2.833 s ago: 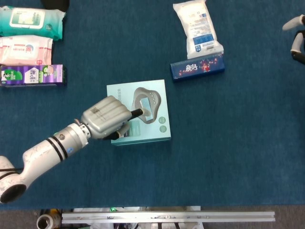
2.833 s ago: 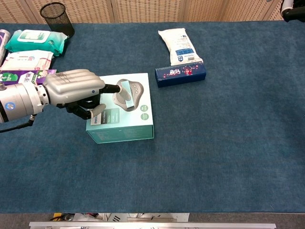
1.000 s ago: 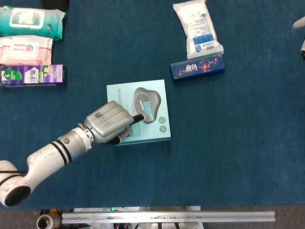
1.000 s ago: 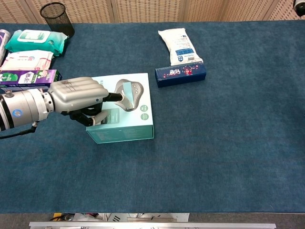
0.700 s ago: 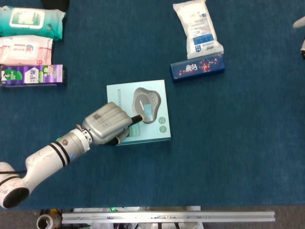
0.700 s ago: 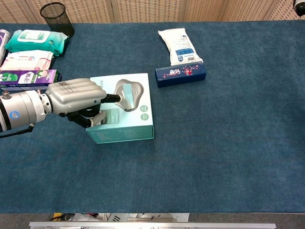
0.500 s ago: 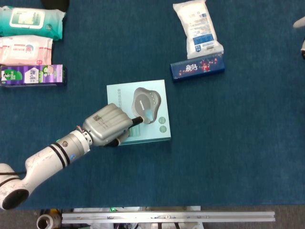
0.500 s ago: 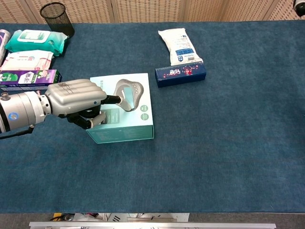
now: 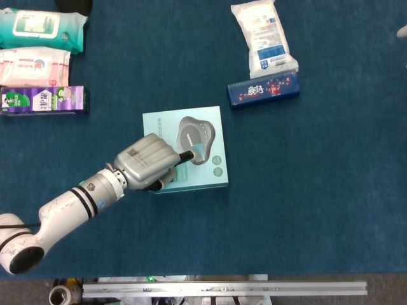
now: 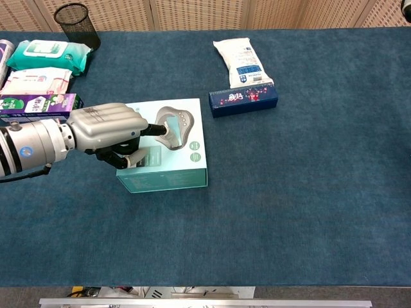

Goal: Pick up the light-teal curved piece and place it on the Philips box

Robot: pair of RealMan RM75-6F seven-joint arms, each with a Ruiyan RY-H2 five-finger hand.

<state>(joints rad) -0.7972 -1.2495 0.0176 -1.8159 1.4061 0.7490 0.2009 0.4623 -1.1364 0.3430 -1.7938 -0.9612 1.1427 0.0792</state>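
The big blue table cloth (image 10: 308, 192) holds everything, and the Philips box (image 10: 186, 170) is the place to look from. The box is flat, pale green, and has a picture of a grey gadget on its lid. The left hand (image 10: 106, 131) is big and silver and hangs over the left side of the box, with its dark fingertips (image 10: 154, 129) reaching in toward the middle of the lid. The light-teal curved piece (image 10: 171, 123) is very small and sits at the tips of those fingers, right over the grey picture on the box. It looks like a thin, bent strip, almost the same color as the box, so it is hard to see well. The fingers look pinched on it, and I cannot tell if its bottom is touching the lid or just above it. I think this is the putting-down step, nearly the end of the job. The next move should be to let the piece rest on the lid, open the fingers gently, and pull the hand back to the left without knocking it off. Only a tiny bit of the right hand (image 9: 402, 32) shows, far to the right of the box at the picture's edge, and I cannot tell how its fingers are.
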